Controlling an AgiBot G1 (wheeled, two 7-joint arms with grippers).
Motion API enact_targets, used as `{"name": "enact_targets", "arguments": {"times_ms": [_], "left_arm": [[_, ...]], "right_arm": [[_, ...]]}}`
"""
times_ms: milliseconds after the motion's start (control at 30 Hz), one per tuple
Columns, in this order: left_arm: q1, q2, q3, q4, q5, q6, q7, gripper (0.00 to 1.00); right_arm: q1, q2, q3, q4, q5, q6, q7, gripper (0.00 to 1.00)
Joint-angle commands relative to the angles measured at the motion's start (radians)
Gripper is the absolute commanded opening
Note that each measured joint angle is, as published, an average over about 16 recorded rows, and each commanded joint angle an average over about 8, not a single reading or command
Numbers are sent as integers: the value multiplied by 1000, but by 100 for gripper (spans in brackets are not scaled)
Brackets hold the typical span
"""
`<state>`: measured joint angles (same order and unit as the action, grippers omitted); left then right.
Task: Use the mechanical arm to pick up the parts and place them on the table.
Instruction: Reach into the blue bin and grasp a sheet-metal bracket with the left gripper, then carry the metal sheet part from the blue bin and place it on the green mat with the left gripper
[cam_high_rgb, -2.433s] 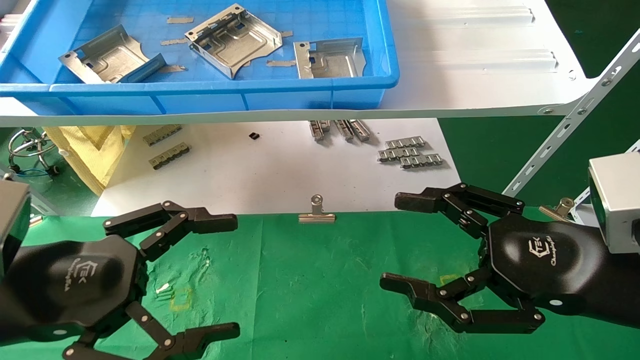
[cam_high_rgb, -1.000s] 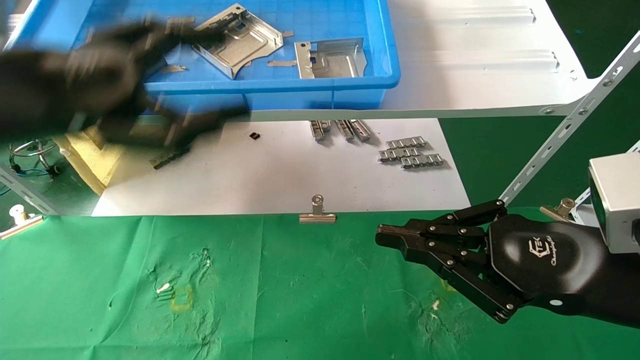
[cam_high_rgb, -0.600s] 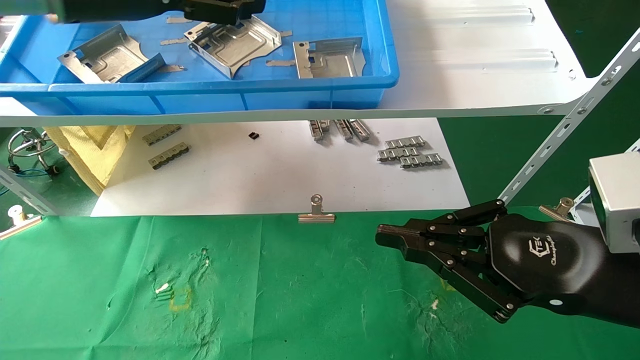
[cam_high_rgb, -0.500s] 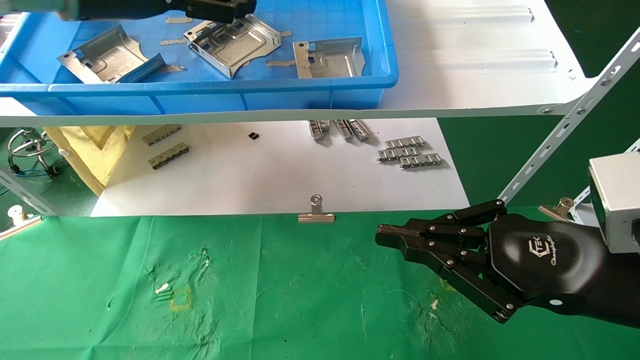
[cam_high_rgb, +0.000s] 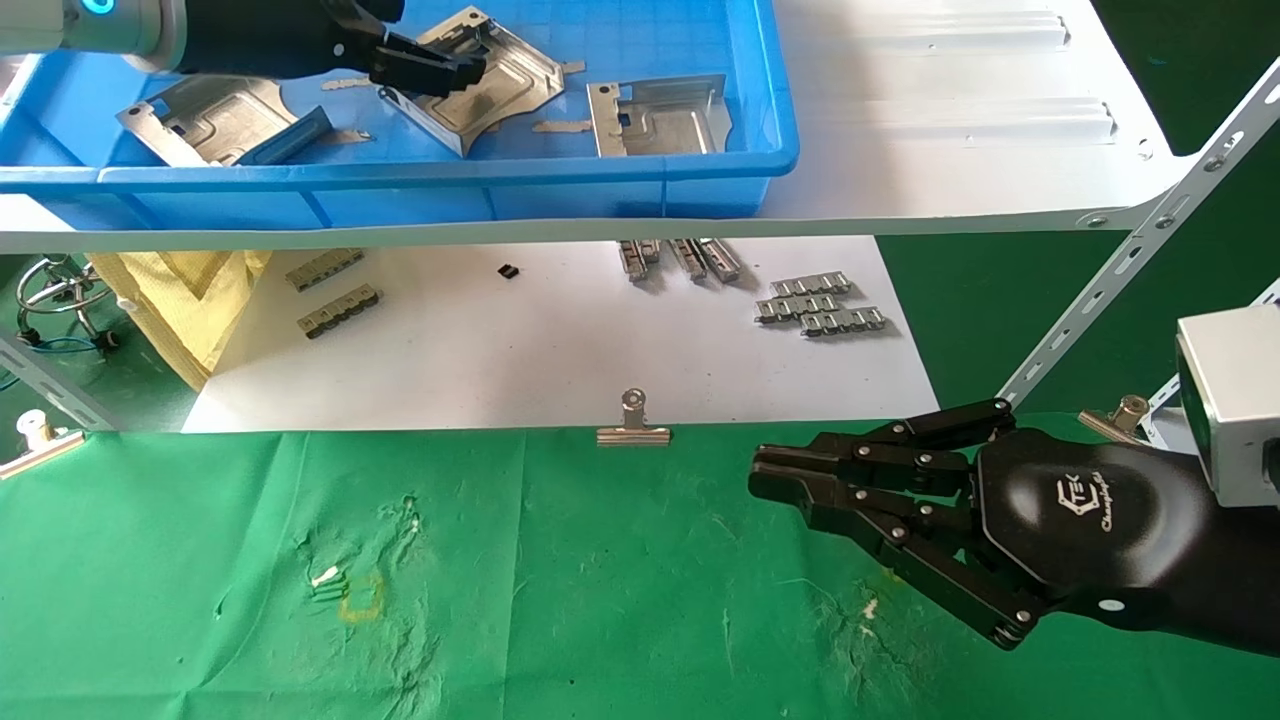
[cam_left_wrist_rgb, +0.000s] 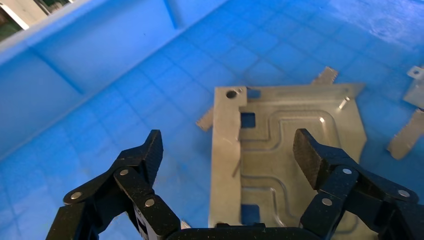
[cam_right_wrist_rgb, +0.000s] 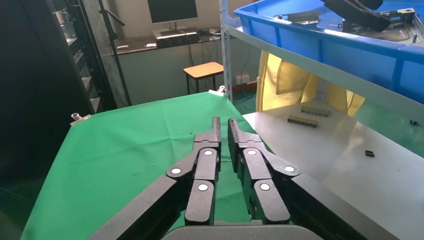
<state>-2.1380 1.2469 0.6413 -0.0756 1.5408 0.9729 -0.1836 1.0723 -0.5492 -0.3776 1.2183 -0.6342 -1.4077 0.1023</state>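
The right gripper (cam_right_wrist_rgb: 224, 131) hovers over the green table (cam_right_wrist_rgb: 125, 145), jaws pressed together, pointing across it, with a blue bin (cam_right_wrist_rgb: 320, 42) off to the side on the white shelf (cam_right_wrist_rgb: 300, 67) above a white sheet (cam_right_wrist_rgb: 345, 165).

The left pincer (cam_left_wrist_rgb: 227, 157) hangs spread inside the blue bin (cam_high_rgb: 640, 185), one finger (cam_left_wrist_rgb: 145, 157) over bare bin floor, the other (cam_left_wrist_rgb: 312, 155) above a metal plate (cam_left_wrist_rgb: 290, 150). The bin's wall (cam_left_wrist_rgb: 75, 70) rises just beyond that first finger. Two more plates (cam_high_rgb: 215, 115) (cam_high_rgb: 660, 120) lie to either side.
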Motion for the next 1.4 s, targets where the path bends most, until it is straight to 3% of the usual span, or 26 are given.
{"name": "enact_targets", "arguments": {"times_ms": [33, 433, 933, 1167, 1400], "left_arm": [[-5, 1, 0, 15, 0, 7, 1, 0], [-11, -12, -7, 50, -11, 62, 11, 0], [0, -22, -21, 56, -31, 12, 49, 0], [-18, -80, -55, 26, -82, 168, 110, 0], [-14, -164, -114, -19, -173, 388, 250, 0]], "right_arm": [[0, 0, 0, 0, 0, 0, 0, 100], [0, 0, 0, 0, 0, 0, 0, 100], [0, 0, 0, 0, 0, 0, 0, 100], [0, 0, 0, 0, 0, 0, 0, 100], [0, 0, 0, 0, 0, 0, 0, 100]]}}
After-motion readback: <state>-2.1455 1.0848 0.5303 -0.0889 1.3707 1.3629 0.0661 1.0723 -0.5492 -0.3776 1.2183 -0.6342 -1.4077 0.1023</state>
